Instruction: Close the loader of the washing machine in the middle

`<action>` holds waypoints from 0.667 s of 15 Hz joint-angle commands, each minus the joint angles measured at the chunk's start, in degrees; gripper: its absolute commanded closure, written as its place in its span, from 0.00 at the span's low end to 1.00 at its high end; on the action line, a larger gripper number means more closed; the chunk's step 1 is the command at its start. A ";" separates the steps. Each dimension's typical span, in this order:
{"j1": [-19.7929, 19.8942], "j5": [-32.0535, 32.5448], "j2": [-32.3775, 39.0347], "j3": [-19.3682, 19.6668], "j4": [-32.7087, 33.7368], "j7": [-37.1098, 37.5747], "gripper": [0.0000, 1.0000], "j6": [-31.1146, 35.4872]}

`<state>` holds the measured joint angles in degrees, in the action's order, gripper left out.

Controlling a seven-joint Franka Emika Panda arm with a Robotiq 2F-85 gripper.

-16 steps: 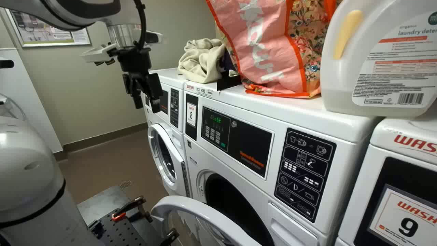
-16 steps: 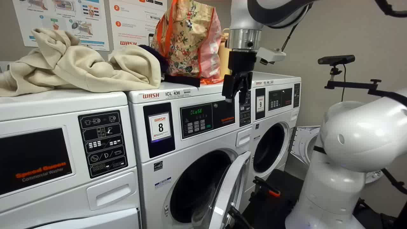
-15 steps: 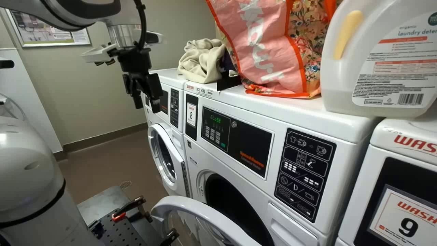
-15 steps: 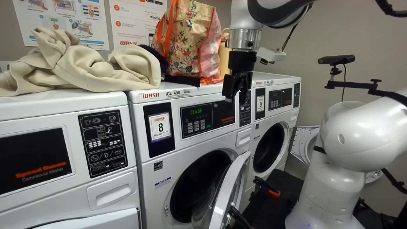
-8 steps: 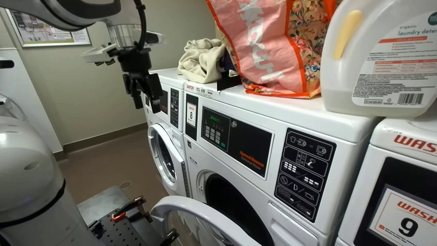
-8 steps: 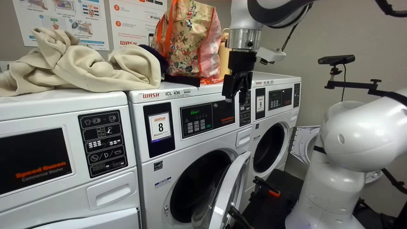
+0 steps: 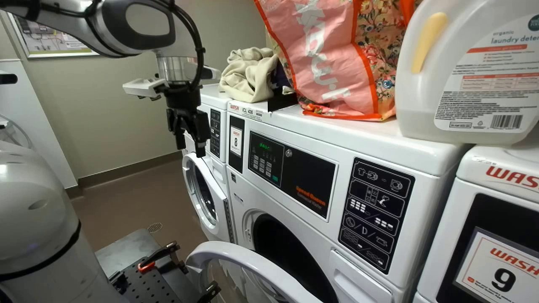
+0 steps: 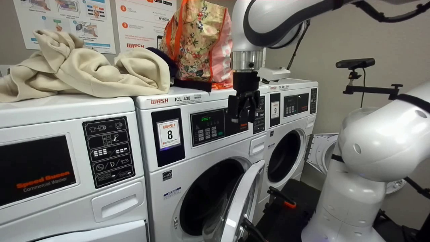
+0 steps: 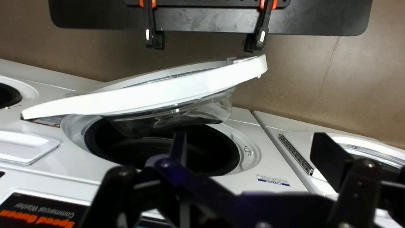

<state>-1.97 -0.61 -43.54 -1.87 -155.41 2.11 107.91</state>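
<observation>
The loader, a round door with a white rim and clear glass, stands partly open, seen in both exterior views and the wrist view. Its washing machine is the white one labelled 8, also in an exterior view and the wrist view. Its dark drum opening shows. My gripper is above the loader, in front of the control panel, touching neither. It is open and empty, pointing down, in an exterior view and the wrist view.
A washer labelled 9 and a farther washer with an open door flank it. A bag, cream cloth and detergent jug sit on top. Black clamps on the robot's stand face the loader.
My gripper has moved down. The display changed from "CLoSE" to "door". The loader has not moved.
</observation>
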 commanded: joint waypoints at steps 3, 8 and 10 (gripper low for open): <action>1.20 -1.13 10.94 -0.16 -0.06 3.37 0.00 4.90; 2.18 -2.31 21.27 0.55 -1.94 6.06 0.00 12.09; 2.50 -3.03 24.85 0.95 -2.88 6.35 0.00 15.48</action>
<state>-0.16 -2.02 -23.84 -1.46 -157.50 7.28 119.04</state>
